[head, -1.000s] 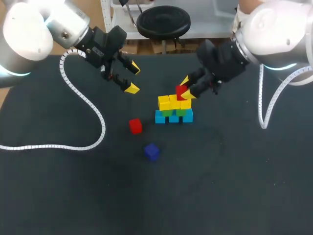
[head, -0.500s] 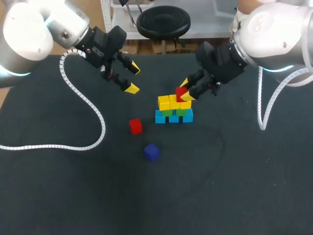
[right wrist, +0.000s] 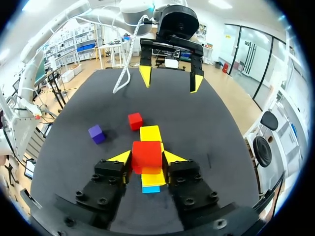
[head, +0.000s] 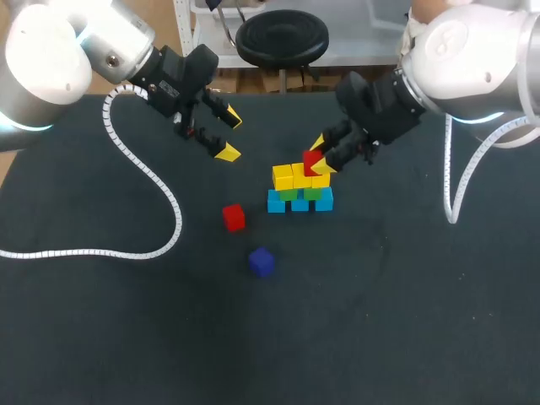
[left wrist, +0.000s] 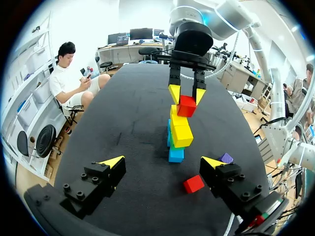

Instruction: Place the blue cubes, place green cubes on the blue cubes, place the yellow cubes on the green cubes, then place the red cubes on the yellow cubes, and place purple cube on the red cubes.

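At the top of the stepped stack of blue, green and yellow cubes (head: 291, 179), the right gripper (head: 320, 153) pinches a small red cube (right wrist: 146, 152), while the left gripper (head: 228, 135) hangs spread wide, apart from the stack.

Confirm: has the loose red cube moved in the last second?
No. The loose red cube lies just as far left of the blue cubes as before.

The right arm (head: 472, 59) comes in from behind and right of the cube stack (head: 300, 190). Its wrist tilts down, and the right gripper (head: 318, 153) sits at the stack's top, both fingers pressed against a red cube (head: 312, 158). The left arm (head: 76, 51) hangs behind and left of the stack, well apart from it, with the left gripper (head: 229, 136) spread wide.
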Controlling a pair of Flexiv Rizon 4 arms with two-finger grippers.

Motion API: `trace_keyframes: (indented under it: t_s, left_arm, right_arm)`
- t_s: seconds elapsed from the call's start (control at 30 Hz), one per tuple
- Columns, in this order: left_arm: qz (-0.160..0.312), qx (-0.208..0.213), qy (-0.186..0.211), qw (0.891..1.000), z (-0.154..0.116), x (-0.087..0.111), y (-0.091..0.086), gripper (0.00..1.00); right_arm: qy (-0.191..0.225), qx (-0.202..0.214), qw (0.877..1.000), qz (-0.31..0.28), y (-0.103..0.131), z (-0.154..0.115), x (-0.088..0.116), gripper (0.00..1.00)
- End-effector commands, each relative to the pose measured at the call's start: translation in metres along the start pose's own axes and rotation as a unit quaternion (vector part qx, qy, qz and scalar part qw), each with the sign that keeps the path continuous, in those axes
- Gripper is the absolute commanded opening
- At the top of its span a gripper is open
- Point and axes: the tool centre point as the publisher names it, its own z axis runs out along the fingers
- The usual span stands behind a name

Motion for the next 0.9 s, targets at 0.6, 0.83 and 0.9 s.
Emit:
trace_keyframes:
  t_s: [0.6, 0.83, 0.9]
  left_arm:
    - [0.0, 0.002, 0.002, 1.0, 0.0, -0.0006, 0.0022, 1.0]
    - [0.0, 0.002, 0.002, 1.0, 0.0, -0.0006, 0.0022, 1.0]
    - [0.0, 0.002, 0.002, 1.0, 0.0, -0.0006, 0.0022, 1.0]
  right_arm:
    - [-0.004, -0.004, 1.0, 0.0, -0.0031, 0.0021, 0.0013, 0.49]
    - [-0.003, -0.005, 1.0, -0.001, -0.0065, 0.0044, 0.0026, 0.38]
    - [-0.003, -0.005, 1.0, -0.002, -0.0067, 0.0046, 0.0026, 0.32]
